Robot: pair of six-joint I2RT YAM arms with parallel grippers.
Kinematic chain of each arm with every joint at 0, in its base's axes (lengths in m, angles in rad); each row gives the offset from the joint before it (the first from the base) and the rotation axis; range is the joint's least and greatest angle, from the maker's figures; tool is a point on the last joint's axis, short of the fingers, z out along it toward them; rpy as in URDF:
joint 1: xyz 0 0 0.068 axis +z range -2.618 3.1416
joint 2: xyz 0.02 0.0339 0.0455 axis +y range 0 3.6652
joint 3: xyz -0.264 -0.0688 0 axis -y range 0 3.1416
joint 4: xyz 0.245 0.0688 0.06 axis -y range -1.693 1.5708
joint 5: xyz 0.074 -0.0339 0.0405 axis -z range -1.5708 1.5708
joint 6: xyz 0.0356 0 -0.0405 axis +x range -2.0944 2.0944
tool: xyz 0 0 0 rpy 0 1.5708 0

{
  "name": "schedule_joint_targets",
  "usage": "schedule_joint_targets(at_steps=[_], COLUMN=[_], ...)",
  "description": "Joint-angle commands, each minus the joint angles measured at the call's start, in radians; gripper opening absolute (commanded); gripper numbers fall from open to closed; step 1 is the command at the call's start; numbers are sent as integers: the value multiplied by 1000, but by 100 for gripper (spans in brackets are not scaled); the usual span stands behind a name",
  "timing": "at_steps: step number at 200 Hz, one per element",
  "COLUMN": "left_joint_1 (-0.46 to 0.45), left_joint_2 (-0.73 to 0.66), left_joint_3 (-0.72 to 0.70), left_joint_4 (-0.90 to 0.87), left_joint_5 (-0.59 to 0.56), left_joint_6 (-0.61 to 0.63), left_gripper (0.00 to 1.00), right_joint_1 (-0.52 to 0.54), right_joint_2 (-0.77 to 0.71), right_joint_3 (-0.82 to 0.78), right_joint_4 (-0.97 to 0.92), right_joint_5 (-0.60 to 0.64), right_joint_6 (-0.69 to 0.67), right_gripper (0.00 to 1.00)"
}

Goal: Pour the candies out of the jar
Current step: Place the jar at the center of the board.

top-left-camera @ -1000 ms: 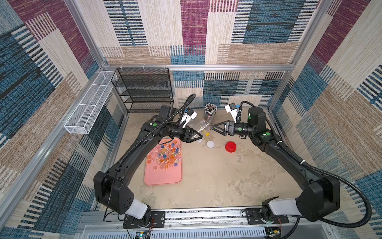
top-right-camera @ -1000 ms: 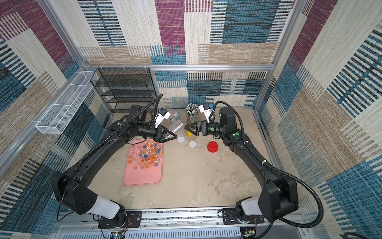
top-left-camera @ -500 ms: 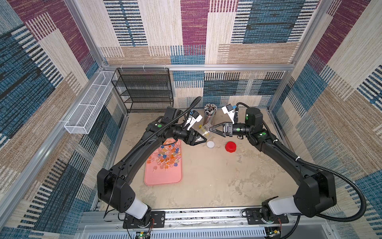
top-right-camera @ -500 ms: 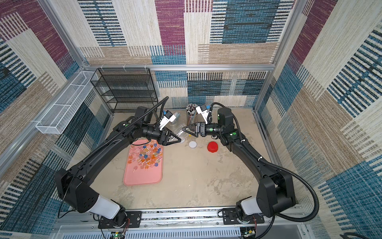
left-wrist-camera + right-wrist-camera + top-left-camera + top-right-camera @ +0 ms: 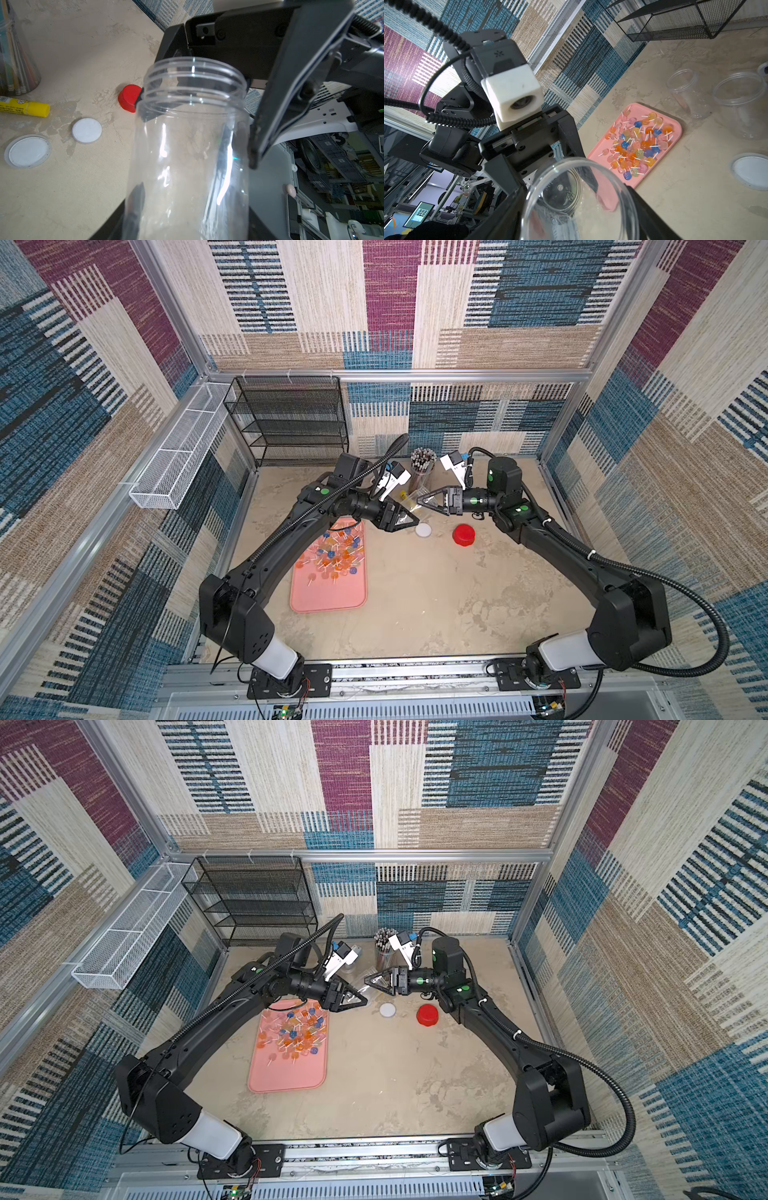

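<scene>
An empty clear jar (image 5: pixel 191 128) with a threaded neck hangs tilted above the table, between both arms. My left gripper (image 5: pixel 191 199) is shut on its lower body. My right gripper (image 5: pixel 577 197) is closing its jaws on either side of the jar (image 5: pixel 579 187) at the mouth end. In both top views the left gripper (image 5: pixel 409 520) (image 5: pixel 359 1001) and right gripper (image 5: pixel 422 502) (image 5: pixel 372 982) meet tip to tip just right of the pink tray (image 5: pixel 328 597) (image 5: pixel 286 1077). The candies (image 5: pixel 336 556) (image 5: pixel 295 1036) (image 5: pixel 637 145) lie heaped on the tray's far half.
A red cap (image 5: pixel 463 535) (image 5: pixel 129 97) and a white lid (image 5: pixel 423 529) (image 5: pixel 86 131) lie under the grippers. A larger clear lid (image 5: pixel 27 150), a yellow glue stick (image 5: pixel 25 106) and a pencil jar (image 5: pixel 422 466) are nearby. Two empty clear jars (image 5: pixel 687 93) (image 5: pixel 741 104) stand near the black mesh rack (image 5: pixel 291 423).
My right gripper moved left to the jar and its wide-open jaws began to close round the mouth end. My left arm carried the jar a little to the right.
</scene>
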Motion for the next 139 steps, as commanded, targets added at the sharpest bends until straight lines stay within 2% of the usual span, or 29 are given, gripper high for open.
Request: schedule_joint_targets(at_steps=[1, 32, 45, 73, 76, 85, 87, 90, 92, 139], left_joint_1=[-2, -3, -4, -4, -4, -4, -4, -4, -4, 13], left_joint_2=[1, 1, 2, -8, -9, -15, -15, -18, -18, -76], left_joint_3=[8, 8, 8, -3, -5, -12, -14, -16, -17, -101], left_joint_4=[13, 12, 11, 13, 13, 13, 13, 11, 9, -6], left_joint_5=[1, -9, -12, -39, -40, -54, -57, -62, -66, -195], left_joint_6=[22, 22, 21, 21, 21, 22, 22, 25, 26, 54], left_gripper=[0, 4, 14, 58, 65, 71, 77, 94, 99, 100], right_joint_1=[2, 2, 2, 2, 2, 2, 2, 2, 2, -7], right_joint_2=[-1, -1, -2, -5, -6, -6, -6, -6, -5, 4], right_joint_3=[8, 2, 0, 1, 1, 4, 5, 4, 5, 14], right_joint_4=[47, 53, 56, 54, 52, 45, 42, 37, 33, -85], right_joint_5=[-16, -19, -18, -17, -16, -13, -10, -7, -3, 100], right_joint_6=[5, 7, 8, 4, 3, -3, -6, -10, -13, -112], right_gripper=[68, 61, 61, 61, 61, 61, 61, 61, 61, 60])
